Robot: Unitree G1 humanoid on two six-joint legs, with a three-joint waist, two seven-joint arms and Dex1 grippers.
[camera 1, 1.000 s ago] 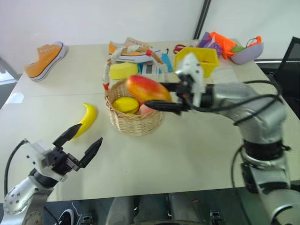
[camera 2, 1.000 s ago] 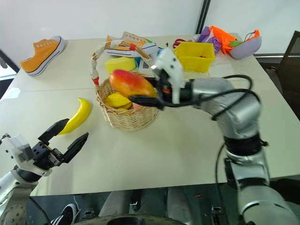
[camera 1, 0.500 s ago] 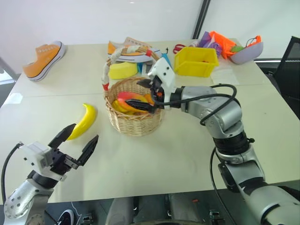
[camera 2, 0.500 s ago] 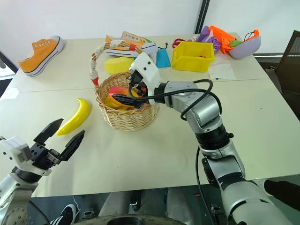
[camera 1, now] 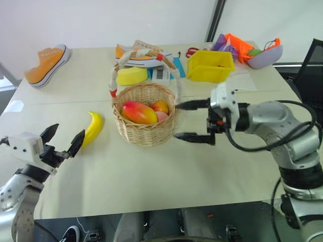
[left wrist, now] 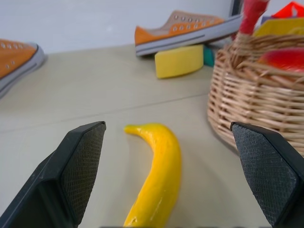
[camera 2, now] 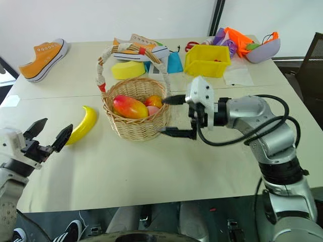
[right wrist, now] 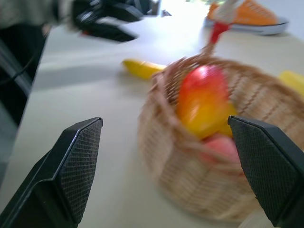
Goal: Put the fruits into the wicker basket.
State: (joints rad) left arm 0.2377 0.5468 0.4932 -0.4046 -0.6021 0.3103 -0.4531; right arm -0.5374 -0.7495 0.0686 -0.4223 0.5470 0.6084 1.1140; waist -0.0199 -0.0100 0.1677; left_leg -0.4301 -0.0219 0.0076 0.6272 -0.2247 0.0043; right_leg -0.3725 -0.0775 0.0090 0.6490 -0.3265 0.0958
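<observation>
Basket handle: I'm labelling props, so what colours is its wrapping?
White with red ends, clearest in the right eye view on the wicker basket.

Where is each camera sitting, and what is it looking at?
Head cameras, two eyes: look down over the table at the wicker basket; both arms show.
Left wrist: looks along the open left pincer at the banana.
Right wrist: looks along the open right pincer at the mango in the basket.
All views share basket and banana.
</observation>
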